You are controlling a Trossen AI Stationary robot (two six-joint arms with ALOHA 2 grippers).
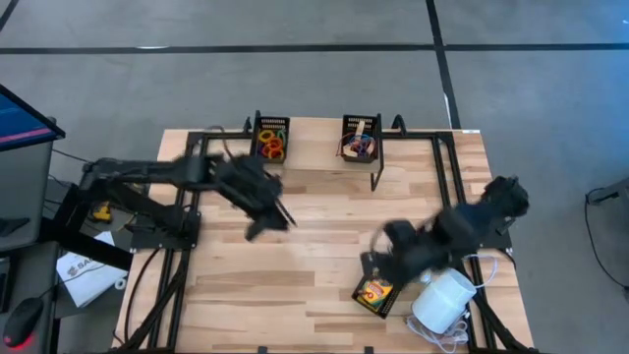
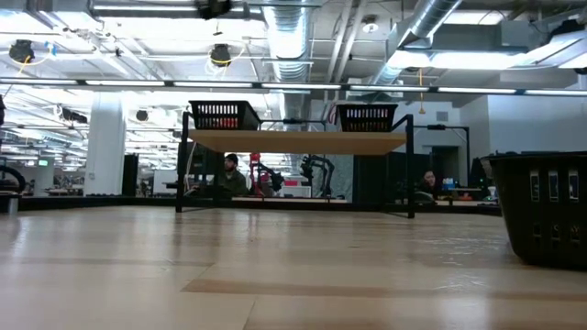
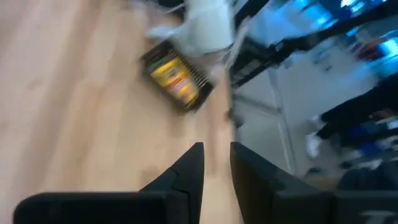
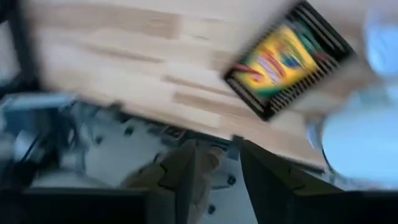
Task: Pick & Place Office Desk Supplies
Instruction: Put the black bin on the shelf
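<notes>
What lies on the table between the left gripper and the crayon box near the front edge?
Only bare wood, seen in the high view: left gripper, crayon box.

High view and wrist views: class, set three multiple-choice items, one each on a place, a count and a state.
1. Where does the black mesh tray holding the yellow-and-green crayon box lie?
A. near the white cylinder
B. at the table's far edge
C. on the floor

2. How many black mesh trays stand at the far edge?
A. one
B. two
C. four

3. The left claw is:
A. gripping a crayon box
B. gripping an elastic loop
C. empty

Answers: 1 A, it sits beside the cylinder; 2 B, two show side by side; 3 C, nothing lies between its fingers.
</notes>
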